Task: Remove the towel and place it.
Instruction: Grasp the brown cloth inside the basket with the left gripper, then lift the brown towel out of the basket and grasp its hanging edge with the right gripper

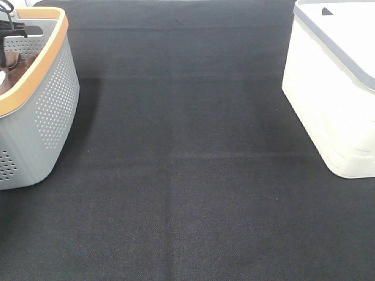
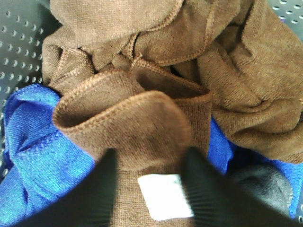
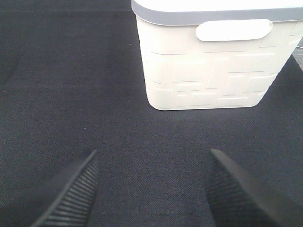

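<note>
The rust-brown towel [image 2: 156,94] lies crumpled in the grey basket [image 1: 41,111] at the left, on top of a blue cloth [image 2: 33,156]. Its small white tag [image 2: 163,194] shows between my left fingers. My left gripper [image 2: 150,156] is down in the basket, jaws apart, one finger on each side of a rolled fold of the towel. In the high view only a sliver of brown towel [image 1: 14,58] and the left arm [image 1: 14,26] show inside the basket. My right gripper [image 3: 152,156] is open and empty, low over the black mat.
A white lidded bin [image 1: 337,88] stands at the right, also in the right wrist view [image 3: 213,61]. A dark grey cloth [image 2: 262,184] lies beside the blue one. The black mat [image 1: 187,175] spans the table between the basket and the bin.
</note>
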`<state>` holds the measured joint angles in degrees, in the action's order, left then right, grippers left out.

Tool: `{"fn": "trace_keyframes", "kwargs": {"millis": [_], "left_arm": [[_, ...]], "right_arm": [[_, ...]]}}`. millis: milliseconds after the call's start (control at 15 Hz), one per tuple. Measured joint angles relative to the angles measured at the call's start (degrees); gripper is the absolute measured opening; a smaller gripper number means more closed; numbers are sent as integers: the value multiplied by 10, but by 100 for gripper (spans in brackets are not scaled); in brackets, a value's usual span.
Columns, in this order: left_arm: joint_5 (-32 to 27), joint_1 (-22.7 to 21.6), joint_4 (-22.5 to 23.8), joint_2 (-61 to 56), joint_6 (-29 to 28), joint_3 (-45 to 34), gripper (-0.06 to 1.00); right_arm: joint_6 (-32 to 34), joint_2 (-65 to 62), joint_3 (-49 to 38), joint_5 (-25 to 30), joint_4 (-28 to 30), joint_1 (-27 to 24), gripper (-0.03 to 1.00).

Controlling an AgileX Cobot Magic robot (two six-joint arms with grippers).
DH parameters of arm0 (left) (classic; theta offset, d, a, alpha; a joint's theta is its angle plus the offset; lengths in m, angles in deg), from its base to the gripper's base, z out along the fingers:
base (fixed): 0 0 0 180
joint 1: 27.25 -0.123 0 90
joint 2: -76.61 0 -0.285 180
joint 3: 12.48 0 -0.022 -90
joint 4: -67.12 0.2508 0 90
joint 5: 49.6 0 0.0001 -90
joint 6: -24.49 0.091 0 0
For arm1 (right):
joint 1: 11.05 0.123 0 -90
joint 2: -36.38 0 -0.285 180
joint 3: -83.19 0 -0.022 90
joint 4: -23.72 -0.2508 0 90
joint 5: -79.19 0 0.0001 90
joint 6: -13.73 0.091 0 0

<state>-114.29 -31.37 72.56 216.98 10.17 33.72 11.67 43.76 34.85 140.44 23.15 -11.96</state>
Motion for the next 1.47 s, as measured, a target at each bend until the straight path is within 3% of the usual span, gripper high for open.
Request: {"fn": "trace_keyframes", "kwargs": {"millis": [67, 200, 600, 1067, 1200, 1467], "left_arm": [[0, 0, 1, 0, 3, 0, 16], [-3, 0, 1, 0, 18, 0, 1], [-16, 0, -5, -29, 19, 0, 0], [-38, 0, -30, -182, 33, 0, 0], [-38, 0, -54, -227, 44, 0, 0], [12, 0, -176, -321, 84, 1, 0]], "right_arm": [[0, 0, 0, 0, 0, 0, 62], [0, 0, 0, 0, 0, 0, 62], [0, 0, 0, 0, 0, 0, 62], [0, 0, 0, 0, 0, 0, 62], [0, 0, 0, 0, 0, 0, 62], [0, 0, 0, 0, 0, 0, 62]]}}
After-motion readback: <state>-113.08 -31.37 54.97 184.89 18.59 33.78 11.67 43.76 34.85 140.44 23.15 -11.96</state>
